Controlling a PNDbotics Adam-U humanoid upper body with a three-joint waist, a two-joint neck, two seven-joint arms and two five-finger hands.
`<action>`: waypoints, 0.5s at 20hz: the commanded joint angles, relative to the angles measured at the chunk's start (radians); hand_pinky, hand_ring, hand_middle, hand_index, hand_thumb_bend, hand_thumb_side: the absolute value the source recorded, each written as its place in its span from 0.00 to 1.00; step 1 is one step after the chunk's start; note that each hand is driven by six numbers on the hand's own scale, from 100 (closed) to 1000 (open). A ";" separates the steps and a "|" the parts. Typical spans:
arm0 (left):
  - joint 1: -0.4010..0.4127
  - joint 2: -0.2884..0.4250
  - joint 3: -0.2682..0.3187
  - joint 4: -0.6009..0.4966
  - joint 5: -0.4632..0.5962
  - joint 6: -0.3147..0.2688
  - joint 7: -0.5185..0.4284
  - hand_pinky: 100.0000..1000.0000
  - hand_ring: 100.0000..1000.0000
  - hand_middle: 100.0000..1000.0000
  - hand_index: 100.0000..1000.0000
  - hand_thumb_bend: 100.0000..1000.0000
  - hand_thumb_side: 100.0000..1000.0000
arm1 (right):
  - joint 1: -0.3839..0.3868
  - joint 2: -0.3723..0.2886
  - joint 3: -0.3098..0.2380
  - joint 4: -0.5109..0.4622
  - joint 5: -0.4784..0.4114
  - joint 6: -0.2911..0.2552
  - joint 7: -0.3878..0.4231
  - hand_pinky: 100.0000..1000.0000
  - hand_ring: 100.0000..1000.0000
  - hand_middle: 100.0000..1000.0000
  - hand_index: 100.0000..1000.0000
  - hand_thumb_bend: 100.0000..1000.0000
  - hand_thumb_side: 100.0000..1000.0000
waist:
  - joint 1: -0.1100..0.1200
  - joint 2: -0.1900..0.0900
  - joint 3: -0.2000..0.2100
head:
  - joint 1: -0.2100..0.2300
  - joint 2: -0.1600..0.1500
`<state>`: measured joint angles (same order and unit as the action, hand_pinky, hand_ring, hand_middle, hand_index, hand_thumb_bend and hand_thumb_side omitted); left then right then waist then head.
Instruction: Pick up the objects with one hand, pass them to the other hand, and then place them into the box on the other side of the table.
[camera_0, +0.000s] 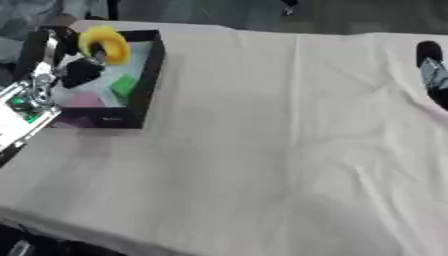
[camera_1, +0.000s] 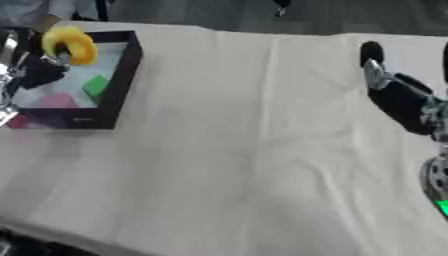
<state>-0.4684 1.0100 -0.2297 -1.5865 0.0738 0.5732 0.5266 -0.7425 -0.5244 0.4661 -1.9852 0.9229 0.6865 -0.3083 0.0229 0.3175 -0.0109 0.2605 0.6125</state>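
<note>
Your right robot hand (camera_1: 398, 97) hovers idle above the cloth-covered surface (camera_0: 262, 150), fingers relaxed and empty. Farther off, your left robot hand (camera_0: 74, 67) pinches the yellow ring (camera_0: 105, 44) over the box (camera_0: 144, 80). Lower it inside the walls beside the green block (camera_0: 124, 85), then let go.

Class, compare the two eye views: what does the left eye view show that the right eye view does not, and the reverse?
Only the left eye view shows the silver wrist and green board of the left arm. Only the right eye view shows the right robot hand with its forearm; the left eye view catches just its edge. Both share the black box, the yellow ring held by the left robot hand above it, a green piece inside, and the tablecloth.
</note>
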 joint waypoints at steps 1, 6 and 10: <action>-0.010 0.024 0.017 0.013 -0.034 0.269 0.230 1.00 0.78 0.65 0.73 0.04 0.05 | -0.010 -0.022 -0.016 -0.015 0.002 -0.003 -0.007 0.81 0.84 0.81 0.81 0.42 0.14 | -0.007 -0.007 0.001 | 0.001 -0.010; -0.007 0.025 0.005 0.019 -0.077 0.294 0.132 1.00 0.86 0.70 0.78 0.36 0.74 | -0.007 -0.023 -0.019 -0.015 0.003 -0.007 -0.009 0.81 0.84 0.81 0.81 0.41 0.14 | -0.004 -0.015 0.002 | 0.001 -0.005; -0.009 0.022 0.010 0.020 -0.123 0.313 0.059 1.00 0.86 0.71 0.80 0.37 0.66 | -0.005 -0.025 -0.021 -0.015 0.003 -0.012 -0.010 0.81 0.84 0.81 0.81 0.41 0.14 | -0.004 -0.021 0.000 | -0.001 -0.003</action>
<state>-0.4673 1.0085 -0.2321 -1.5624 -0.0315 0.6876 0.4122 -0.7380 -0.5251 0.4591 -1.9852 0.9229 0.6777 -0.3165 0.0229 0.3174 -0.0109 0.2601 0.6129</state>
